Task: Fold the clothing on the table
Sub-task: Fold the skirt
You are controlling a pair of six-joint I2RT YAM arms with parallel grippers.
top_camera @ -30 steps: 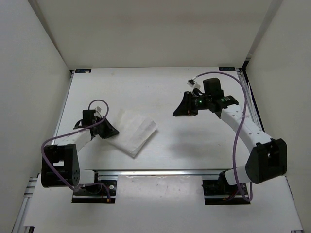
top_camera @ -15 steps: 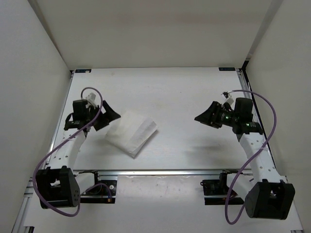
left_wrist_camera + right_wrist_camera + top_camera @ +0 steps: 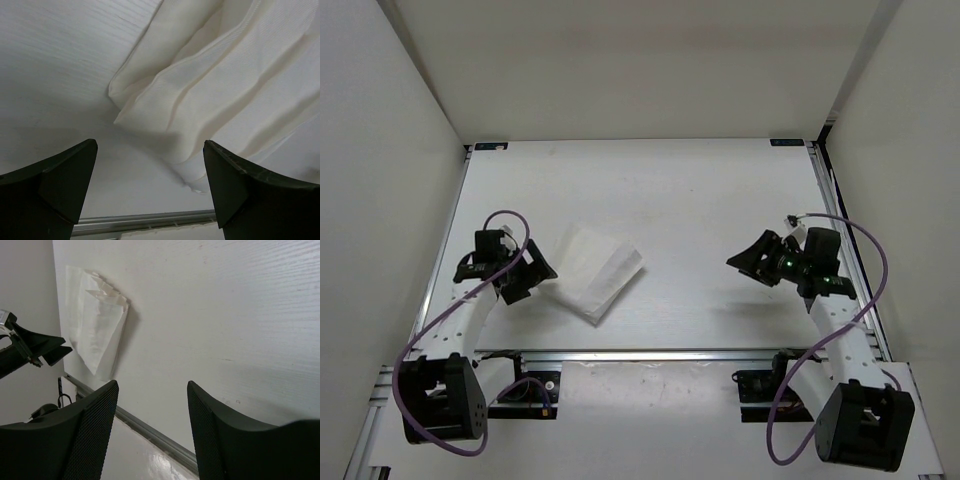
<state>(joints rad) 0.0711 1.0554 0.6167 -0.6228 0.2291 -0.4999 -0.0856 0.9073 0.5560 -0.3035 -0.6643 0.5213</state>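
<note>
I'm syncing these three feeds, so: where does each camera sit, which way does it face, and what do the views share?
Top external: above and behind the arms, looking down on the table; both arms, left gripper and right gripper show.
Left wrist: on the left arm, looking down at the clothing's edge between its open fingers.
Right wrist: on the right arm, facing left across the table between its fingers.
Shared: the clothing, in all three.

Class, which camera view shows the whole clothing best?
Top external: the whole folded clothing lies in frame, seen from above. Left wrist shows only one pleated corner, close up and cropped. Right wrist shows it small, distant and at a slant.
</note>
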